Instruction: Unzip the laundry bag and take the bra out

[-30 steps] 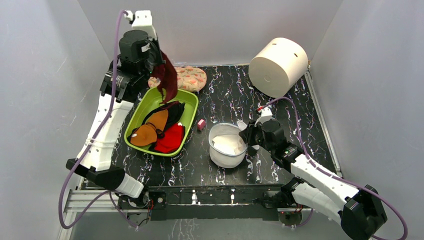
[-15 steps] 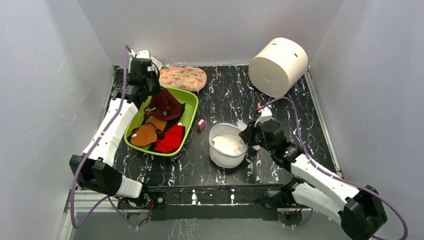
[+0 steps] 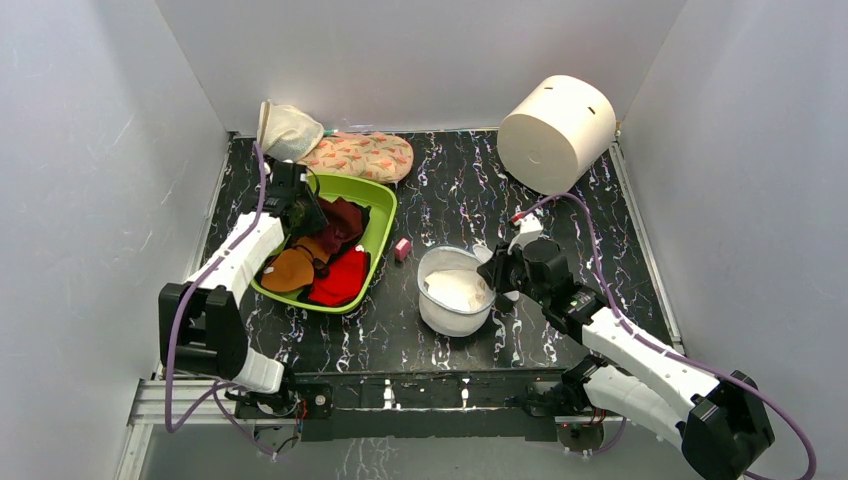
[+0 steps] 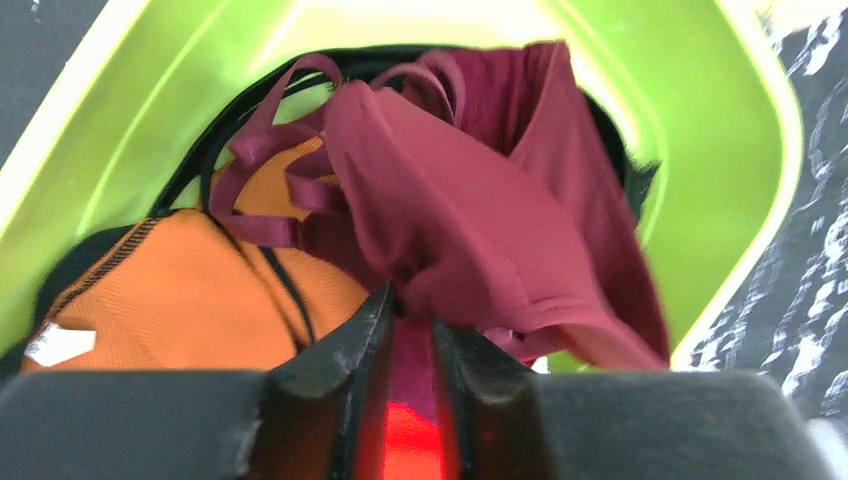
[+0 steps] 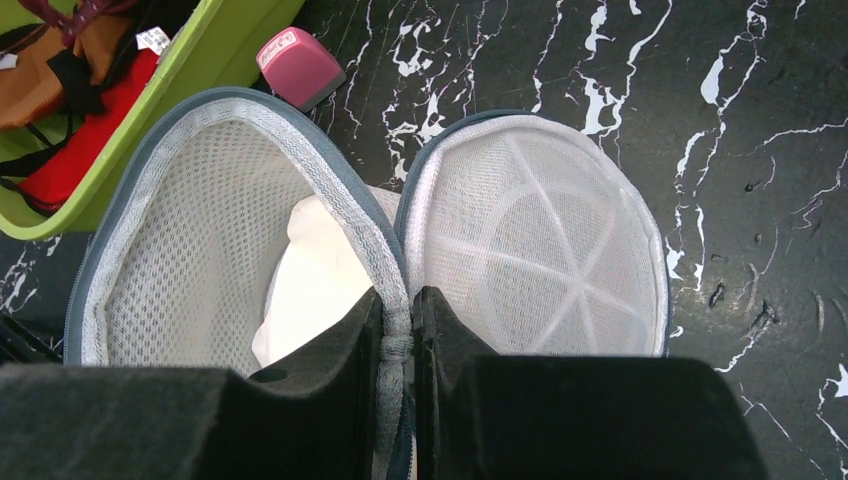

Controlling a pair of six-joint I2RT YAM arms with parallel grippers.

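Two notes: my right gripper (image 5: 398,300) was pinching the laundry bag (image 5: 180,250) by its rim, so steady there; couldn't tell if my left gripper (image 4: 412,305) gripped the bra (image 4: 480,210), so I'd open wide.

The top camera sits high above and behind the arm bases, tilted down over the whole table (image 3: 450,200). The left wrist camera is very close over the green tub (image 4: 740,90), peering past the left gripper (image 4: 410,300). The right wrist camera looks steeply down past the right gripper (image 5: 411,300) onto the laundry bag (image 5: 190,250). All three views show the tub.
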